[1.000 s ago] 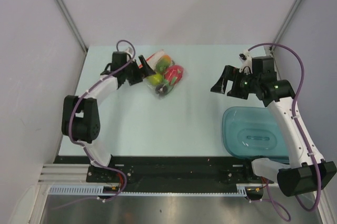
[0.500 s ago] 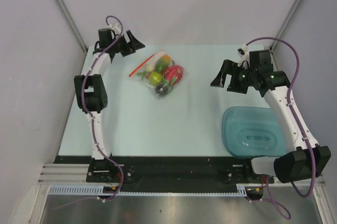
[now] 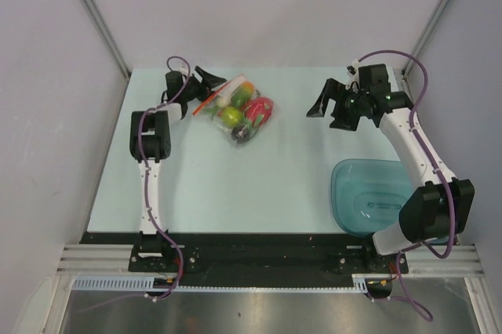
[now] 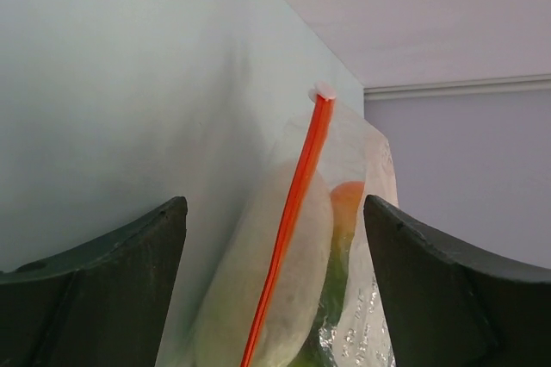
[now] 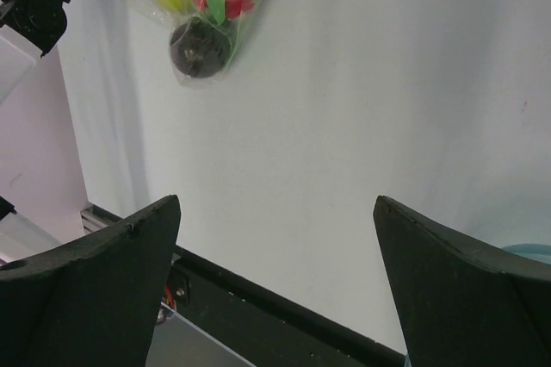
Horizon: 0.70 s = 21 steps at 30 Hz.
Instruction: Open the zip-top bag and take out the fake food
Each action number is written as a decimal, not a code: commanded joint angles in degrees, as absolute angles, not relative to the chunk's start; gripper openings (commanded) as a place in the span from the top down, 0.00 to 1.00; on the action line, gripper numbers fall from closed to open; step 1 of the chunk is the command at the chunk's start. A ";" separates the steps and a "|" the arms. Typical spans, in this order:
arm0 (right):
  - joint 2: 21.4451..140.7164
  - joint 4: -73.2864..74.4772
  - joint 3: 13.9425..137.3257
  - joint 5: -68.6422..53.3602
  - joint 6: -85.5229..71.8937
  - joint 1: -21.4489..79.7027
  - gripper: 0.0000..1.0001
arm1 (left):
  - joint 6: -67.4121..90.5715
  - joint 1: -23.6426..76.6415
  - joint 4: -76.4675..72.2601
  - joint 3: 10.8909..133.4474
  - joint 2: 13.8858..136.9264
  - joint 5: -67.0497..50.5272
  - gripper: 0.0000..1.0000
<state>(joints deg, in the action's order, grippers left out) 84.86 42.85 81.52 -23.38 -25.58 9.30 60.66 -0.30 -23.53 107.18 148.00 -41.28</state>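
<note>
1. Where the left end effector [image 4: 275, 203] meets the mouth of the zip-top bag [image 3: 239, 110], its fingers are spread wide and grip nothing. The red zip strip [image 4: 297, 203] stands between them, apart from both.
2. The bag lies on the table [image 3: 235, 185] with the fake food [image 3: 252, 110] inside.
3. Well right of the bag, the right end effector [image 5: 275, 199] hangs released and empty.
4. Farther right of the bag sits a teal tray [image 3: 345, 193].

You can see a blue-green tray [image 3: 367, 186] lying on the right side of the pale table [image 3: 235, 185], close to the near edge.
</note>
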 commanded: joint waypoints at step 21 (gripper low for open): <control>73.39 44.12 73.04 -26.90 -20.39 15.38 0.00 | 45.22 9.75 -4.68 83.14 113.59 -46.76 1.00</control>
